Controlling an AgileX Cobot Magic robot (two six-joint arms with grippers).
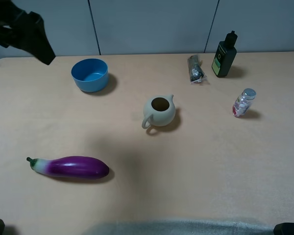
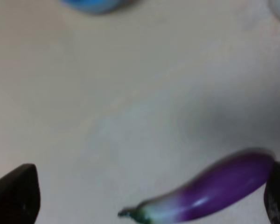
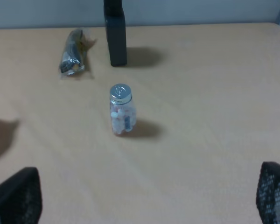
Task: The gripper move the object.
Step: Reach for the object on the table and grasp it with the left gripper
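The object, a small clear bottle (image 1: 243,102) with a silver cap and red-white contents, stands upright on the right side of the table. In the right wrist view the bottle (image 3: 122,112) is well ahead of my right gripper (image 3: 142,198). That gripper is open, its two dark fingertips (image 3: 14,196) wide apart and nothing between them. My left arm (image 1: 32,34) hangs high over the far left corner. My left gripper (image 2: 144,200) is open and looks down on a purple eggplant (image 2: 210,189) without touching it.
A cream teapot (image 1: 159,111) sits mid-table and a blue bowl (image 1: 90,74) at the back left. The eggplant (image 1: 71,167) lies at the front left. A dark green bottle (image 1: 224,55) and a small packet (image 1: 196,68) stand behind the object.
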